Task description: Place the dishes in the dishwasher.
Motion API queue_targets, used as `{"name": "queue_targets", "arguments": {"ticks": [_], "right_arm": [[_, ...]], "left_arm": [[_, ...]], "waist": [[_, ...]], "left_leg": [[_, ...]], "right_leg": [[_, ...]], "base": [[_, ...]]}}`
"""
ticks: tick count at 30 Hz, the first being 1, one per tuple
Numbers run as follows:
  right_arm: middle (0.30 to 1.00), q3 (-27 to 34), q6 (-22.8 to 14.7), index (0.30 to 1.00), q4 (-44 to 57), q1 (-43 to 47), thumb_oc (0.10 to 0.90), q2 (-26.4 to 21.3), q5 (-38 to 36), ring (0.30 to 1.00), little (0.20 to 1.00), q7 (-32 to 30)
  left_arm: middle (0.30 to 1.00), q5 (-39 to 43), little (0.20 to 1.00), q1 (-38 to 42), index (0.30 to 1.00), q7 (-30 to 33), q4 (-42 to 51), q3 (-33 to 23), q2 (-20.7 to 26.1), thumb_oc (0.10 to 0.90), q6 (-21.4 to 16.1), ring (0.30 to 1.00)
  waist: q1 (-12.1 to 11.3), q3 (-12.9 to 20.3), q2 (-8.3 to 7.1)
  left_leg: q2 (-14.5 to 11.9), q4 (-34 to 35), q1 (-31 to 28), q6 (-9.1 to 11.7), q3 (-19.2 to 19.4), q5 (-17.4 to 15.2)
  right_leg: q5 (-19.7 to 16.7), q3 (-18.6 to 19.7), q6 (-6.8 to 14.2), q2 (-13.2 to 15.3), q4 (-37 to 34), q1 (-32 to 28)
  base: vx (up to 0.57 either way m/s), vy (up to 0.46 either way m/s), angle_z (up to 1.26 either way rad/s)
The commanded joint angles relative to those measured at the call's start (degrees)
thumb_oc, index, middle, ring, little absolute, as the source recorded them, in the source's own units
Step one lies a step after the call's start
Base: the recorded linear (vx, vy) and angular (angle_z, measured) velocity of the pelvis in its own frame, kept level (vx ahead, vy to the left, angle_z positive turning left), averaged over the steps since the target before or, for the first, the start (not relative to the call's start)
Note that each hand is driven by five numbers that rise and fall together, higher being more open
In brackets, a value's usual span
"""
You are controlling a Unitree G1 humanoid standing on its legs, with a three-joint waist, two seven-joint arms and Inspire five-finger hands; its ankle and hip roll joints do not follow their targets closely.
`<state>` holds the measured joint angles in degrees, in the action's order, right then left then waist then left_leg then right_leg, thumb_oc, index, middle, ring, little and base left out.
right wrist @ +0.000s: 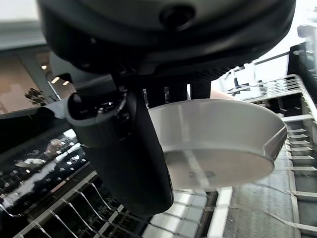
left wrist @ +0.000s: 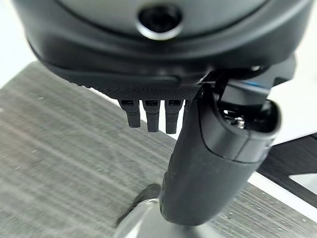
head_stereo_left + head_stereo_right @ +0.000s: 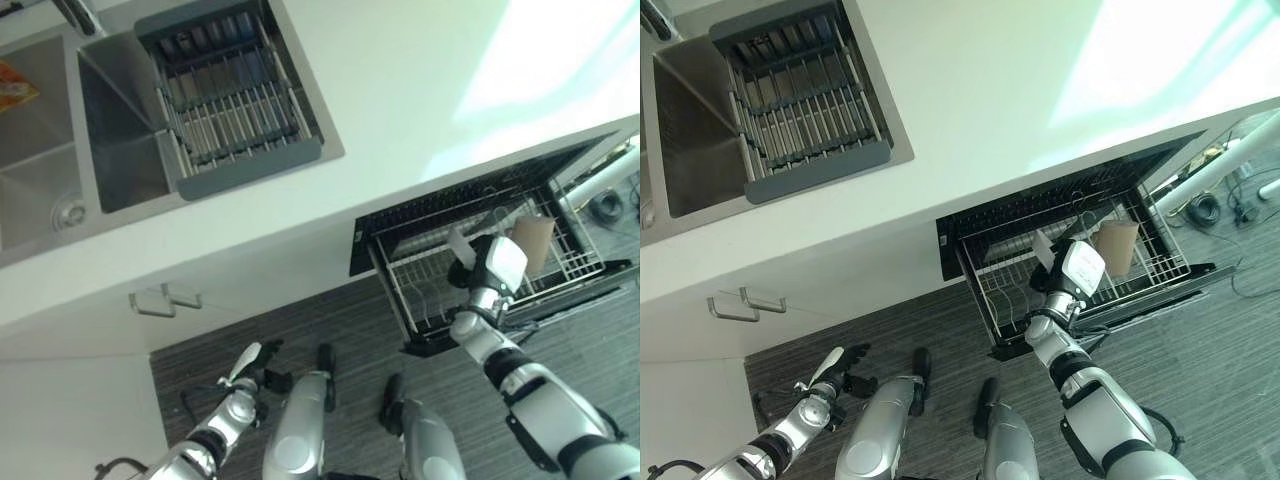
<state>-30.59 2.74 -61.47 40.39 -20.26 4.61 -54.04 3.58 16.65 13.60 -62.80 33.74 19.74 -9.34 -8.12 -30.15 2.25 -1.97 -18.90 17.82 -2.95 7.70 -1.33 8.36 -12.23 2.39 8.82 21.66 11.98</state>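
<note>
A white dish [image 1: 218, 144] sits in my right hand [image 3: 488, 272], pinched between the thumb [image 1: 129, 148] and the fingers, and its edge [image 3: 458, 243] sticks up past the hand. The hand holds it over the pulled-out lower rack [image 3: 420, 275] of the open dishwasher [image 3: 970, 225], under the counter at the right. A tan cup [image 3: 533, 240] stands in the rack just right of the hand. My left hand [image 3: 250, 365] hangs low over the floor at the lower left, with relaxed fingers [image 2: 148, 114] and nothing in it.
A white counter [image 3: 420, 110] runs above the dishwasher. A double steel sink [image 3: 110, 160] at the upper left holds a grey drying rack [image 3: 235, 100], and an orange item [image 3: 15, 85] lies in the left basin. A cabinet handle [image 3: 160, 300] juts out below the sink. The floor [image 3: 350, 320] is dark wood.
</note>
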Motion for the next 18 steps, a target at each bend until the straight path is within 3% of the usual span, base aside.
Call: {"name": "queue_targets", "arguments": {"ticks": [1,3,4,5,6,9,12,13,15,16,18], "right_arm": [[0.300,1.20,-1.79,0.300,1.59,5.40,0.400,-4.13,4.33,0.300,0.300,-3.93],[0.300,0.57,-2.75,0.300,1.20,5.17,0.400,-3.97,4.58,0.300,0.300,-1.64],[0.300,-0.07,-4.92,0.300,0.90,4.63,0.400,-3.48,3.54,0.300,0.300,0.70],[0.538,-0.34,-6.49,0.538,0.66,4.39,0.558,-3.21,2.61,0.538,0.538,2.15],[0.900,-0.50,-8.42,0.900,0.42,4.16,0.800,-2.81,1.05,0.900,0.900,4.45],[0.900,-0.73,-10.97,0.900,0.53,3.78,0.800,-2.17,-0.50,0.900,0.900,11.17],[0.900,-1.54,-12.87,0.900,0.13,3.78,0.800,-1.53,-6.37,0.900,0.900,26.49],[0.900,-2.26,-12.13,0.900,-0.87,3.47,0.800,-0.71,-9.94,0.900,0.900,39.24],[0.900,-3.55,-11.01,0.900,-1.74,2.79,0.800,0.48,-12.68,0.900,0.900,52.12],[0.900,-5.42,-10.05,0.900,-2.72,2.32,0.800,1.08,-18.43,0.900,0.900,59.64],[0.900,-4.94,-8.63,0.900,-3.68,2.57,0.800,1.74,-21.34,0.900,0.900,62.22]], "left_arm": [[0.900,5.11,0.900,-2.77,0.900,1.77,1.53,0.37,-1.81,0.800,-3.60,0.900],[0.900,8.52,0.900,-2.93,0.900,2.51,1.54,-1.12,-2.37,0.800,-4.01,0.900],[0.900,9.29,0.900,-2.85,0.900,2.32,1.78,-2.64,-2.47,0.800,-3.81,0.900],[0.900,9.22,0.900,-2.81,0.900,2.30,1.94,-3.13,-2.50,0.800,-3.77,0.900],[0.900,9.08,0.900,-2.74,0.900,2.30,2.36,-3.62,-2.51,0.800,-3.62,0.900],[0.900,8.56,0.900,-2.70,0.900,2.23,4.06,-4.45,-2.24,0.800,-2.86,0.900],[0.900,9.11,0.900,-2.38,0.900,1.50,5.40,-5.44,-1.65,0.800,-2.13,0.900],[0.900,10.77,0.900,-2.12,0.900,1.14,6.58,-6.46,-1.10,0.800,-1.03,0.900],[0.900,11.53,0.900,-1.85,0.900,0.50,7.28,-7.72,-0.26,0.800,-0.04,0.900],[0.900,10.46,0.900,-1.39,0.900,-0.37,7.86,-8.76,0.64,0.800,1.09,0.900],[0.900,10.05,0.900,-1.27,0.900,-0.70,7.98,-8.92,1.10,0.800,1.55,0.900]], "waist": [[-0.72,0.80,1.35],[-0.77,0.36,1.73],[-0.86,0.36,1.86],[-0.92,0.36,1.91],[-1.02,0.36,2.02],[-1.08,0.36,2.20],[-1.17,0.36,2.33],[-1.50,0.36,2.31],[-2.04,0.36,1.69],[-2.83,0.36,1.03],[-3.28,0.36,0.69]], "left_leg": [[0.65,-0.56,-1.31,1.90,-6.98,-2.26],[0.92,-0.67,-0.50,1.89,-7.05,-2.10],[1.02,-0.74,0.17,1.87,-7.03,-1.98],[1.04,-0.76,0.43,1.87,-7.02,-1.93],[1.11,-0.75,0.70,1.86,-7.05,-1.85],[1.13,-0.70,1.22,1.91,-7.03,-1.62],[1.17,-0.41,1.43,1.99,-6.88,-1.30],[1.17,-0.23,1.49,2.05,-6.84,-1.10],[1.35,-0.62,0.82,2.33,-7.03,-2.32],[1.36,-0.53,0.68,2.31,-7.39,-2.01],[1.33,-0.51,0.59,2.38,-7.57,-1.84]], "right_leg": [[-2.87,-0.93,-0.23,0.80,1.54,0.58],[-2.88,-1.05,-0.29,1.04,1.87,1.49],[-2.87,-1.20,-0.34,1.21,2.20,2.30],[-2.84,-1.27,-0.36,1.29,2.36,2.60],[-2.77,-1.36,-0.39,1.40,2.62,2.98],[-2.60,-1.46,-0.53,1.52,3.29,3.84],[-2.44,-1.48,-0.69,1.59,3.57,4.28],[-2.27,-1.64,-0.76,1.65,3.92,4.48],[-0.87,-1.36,-0.31,1.77,4.84,3.99],[-0.84,-1.87,-0.35,1.65,5.11,3.67],[-0.86,-2.10,-0.36,1.57,5.21,3.40]], "base": [[-0.09,0.077,0.02],[-0.08,0.049,0.05],[-0.05,0.021,0.10],[-0.04,0.013,0.08],[-0.02,0.006,0.04],[-0.01,0.011,0.04],[0.00,0.000,0.00],[0.08,-0.034,0.00],[0.10,-0.110,0.07],[0.05,-0.141,0.20],[0.05,-0.106,0.25]]}}
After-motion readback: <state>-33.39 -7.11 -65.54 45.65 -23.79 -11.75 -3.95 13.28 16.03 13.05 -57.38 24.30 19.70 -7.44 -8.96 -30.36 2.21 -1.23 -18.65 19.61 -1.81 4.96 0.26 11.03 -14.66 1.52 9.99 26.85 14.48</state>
